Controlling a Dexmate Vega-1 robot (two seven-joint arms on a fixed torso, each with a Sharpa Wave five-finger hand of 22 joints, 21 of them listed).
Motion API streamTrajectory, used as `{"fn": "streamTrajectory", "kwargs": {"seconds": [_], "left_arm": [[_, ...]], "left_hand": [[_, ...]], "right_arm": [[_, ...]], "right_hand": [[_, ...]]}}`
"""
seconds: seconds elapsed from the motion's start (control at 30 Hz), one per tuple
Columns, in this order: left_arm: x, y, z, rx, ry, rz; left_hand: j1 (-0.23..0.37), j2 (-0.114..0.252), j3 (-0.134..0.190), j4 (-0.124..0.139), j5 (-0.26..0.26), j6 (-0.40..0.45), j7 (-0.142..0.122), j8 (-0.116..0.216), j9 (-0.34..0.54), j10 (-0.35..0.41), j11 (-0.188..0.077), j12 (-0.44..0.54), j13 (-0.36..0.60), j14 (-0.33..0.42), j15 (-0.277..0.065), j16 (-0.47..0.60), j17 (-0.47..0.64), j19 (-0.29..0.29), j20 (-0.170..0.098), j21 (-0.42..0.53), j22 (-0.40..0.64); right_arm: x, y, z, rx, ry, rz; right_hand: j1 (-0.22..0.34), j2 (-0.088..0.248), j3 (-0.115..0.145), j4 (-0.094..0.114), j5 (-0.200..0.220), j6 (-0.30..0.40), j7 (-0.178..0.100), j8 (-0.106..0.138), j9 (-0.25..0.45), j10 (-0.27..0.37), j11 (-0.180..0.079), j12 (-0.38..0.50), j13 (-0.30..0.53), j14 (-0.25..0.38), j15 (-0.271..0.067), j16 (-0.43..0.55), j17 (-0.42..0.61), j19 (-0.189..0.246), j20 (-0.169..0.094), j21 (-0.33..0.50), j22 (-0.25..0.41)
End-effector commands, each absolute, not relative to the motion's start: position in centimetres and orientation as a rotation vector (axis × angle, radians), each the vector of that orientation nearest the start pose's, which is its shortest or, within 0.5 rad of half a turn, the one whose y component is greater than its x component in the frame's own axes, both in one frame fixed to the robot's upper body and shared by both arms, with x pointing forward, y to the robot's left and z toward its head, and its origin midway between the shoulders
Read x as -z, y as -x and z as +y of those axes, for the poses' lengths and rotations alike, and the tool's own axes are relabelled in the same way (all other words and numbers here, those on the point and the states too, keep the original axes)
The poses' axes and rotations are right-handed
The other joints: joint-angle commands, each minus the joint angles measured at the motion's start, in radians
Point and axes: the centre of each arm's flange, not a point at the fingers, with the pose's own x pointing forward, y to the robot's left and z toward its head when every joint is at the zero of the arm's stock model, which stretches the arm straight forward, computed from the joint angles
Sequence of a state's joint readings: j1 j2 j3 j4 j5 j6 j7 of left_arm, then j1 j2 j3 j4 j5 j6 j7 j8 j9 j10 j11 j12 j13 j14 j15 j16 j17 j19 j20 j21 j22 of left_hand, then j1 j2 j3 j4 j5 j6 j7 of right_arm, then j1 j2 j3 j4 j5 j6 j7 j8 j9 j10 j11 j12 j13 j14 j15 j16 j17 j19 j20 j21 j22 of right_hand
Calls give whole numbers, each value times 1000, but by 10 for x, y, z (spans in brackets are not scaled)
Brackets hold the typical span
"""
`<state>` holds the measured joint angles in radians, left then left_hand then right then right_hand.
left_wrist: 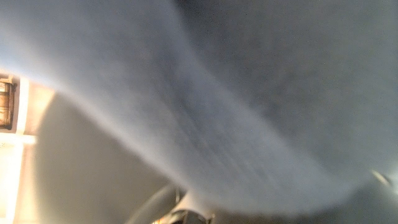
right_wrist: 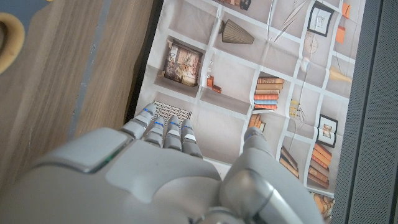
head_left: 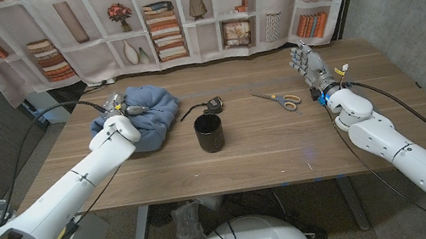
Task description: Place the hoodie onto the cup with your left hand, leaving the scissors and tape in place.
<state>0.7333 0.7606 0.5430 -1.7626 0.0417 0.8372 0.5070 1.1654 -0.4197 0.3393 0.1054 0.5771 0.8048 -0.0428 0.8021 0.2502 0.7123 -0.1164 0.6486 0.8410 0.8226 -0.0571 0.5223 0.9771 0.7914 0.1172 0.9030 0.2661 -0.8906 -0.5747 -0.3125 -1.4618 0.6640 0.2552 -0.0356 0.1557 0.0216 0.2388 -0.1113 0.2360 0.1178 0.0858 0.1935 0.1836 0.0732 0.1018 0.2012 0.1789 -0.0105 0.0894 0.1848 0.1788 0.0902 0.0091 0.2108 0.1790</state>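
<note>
- We see the left hand (head_left: 124, 109) on the blue hoodie (head_left: 152, 112), its fingers buried in the bunched cloth at the top of the heap; it grips the fabric there, though the folds hide how the fingers close.
- The hoodie lies crumpled on the wooden worktop (head_left: 269, 149), right under and around the left hand, with most of its bulk spreading from the hand toward the middle of the worktop.
- In the left wrist view, blurred blue-grey cloth (left_wrist: 249, 93) sits tight against the camera.
- The black cup (head_left: 209, 133) stands upright and open-mouthed, near the left hand on its inner side and a little closer to the robot; it stands just beside the hoodie's edge, and we cannot tell whether they touch.
- A small dark object, which we take for the tape (head_left: 213, 104), lies just beyond the cup, between the hoodie and the scissors; it is too small to make out clearly.
- The scissors (head_left: 282, 101), with yellow and blue handles, lie flat on the worktop, near the right hand on its inner side and well apart from the left hand.
- The right hand (head_left: 304, 60) is held level above the far right of the worktop, fingers straight and side by side, holding nothing.
- In the right wrist view, the right hand's (right_wrist: 180, 168) fingers reach toward a bookshelf-print backdrop (right_wrist: 267, 74).
</note>
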Motion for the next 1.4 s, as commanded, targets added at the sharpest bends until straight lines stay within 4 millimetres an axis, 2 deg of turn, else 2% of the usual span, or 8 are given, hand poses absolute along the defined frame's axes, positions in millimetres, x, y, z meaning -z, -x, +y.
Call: {"fn": "streamTrajectory", "kwargs": {"seconds": [0.03,0.57,1.4], "left_arm": [[-43,-603,339,-631,-899,-258],[-55,-592,332,-636,-891,-278],[-78,-574,322,-660,-880,-329]], "left_hand": [[401,395,285,-273,7,113,84,18,473,12,-4,11,8,47,-80,-6,11,203,-330,14,-2],[394,389,300,-272,18,113,73,22,478,18,-5,14,18,53,-82,-19,44,193,-331,48,-17],[389,379,323,-274,32,119,71,26,483,31,-3,12,19,69,-83,-35,85,188,-332,101,-37]], "right_arm": [[-9,-617,-309,-164,-36,-673],[-10,-613,-313,-161,-39,-679],[-8,-610,-317,-157,-48,-688]], "right_hand": [[5,6,-5,1,0,-2,-3,1,3,1,-2,6,5,4,1,3,5,3,1,-3,6],[5,7,-6,0,0,-3,-4,0,3,1,-3,6,5,4,0,2,5,4,0,-4,6],[6,8,-7,0,-1,-4,-3,1,3,0,-4,6,5,6,2,3,5,6,1,-5,6]]}}
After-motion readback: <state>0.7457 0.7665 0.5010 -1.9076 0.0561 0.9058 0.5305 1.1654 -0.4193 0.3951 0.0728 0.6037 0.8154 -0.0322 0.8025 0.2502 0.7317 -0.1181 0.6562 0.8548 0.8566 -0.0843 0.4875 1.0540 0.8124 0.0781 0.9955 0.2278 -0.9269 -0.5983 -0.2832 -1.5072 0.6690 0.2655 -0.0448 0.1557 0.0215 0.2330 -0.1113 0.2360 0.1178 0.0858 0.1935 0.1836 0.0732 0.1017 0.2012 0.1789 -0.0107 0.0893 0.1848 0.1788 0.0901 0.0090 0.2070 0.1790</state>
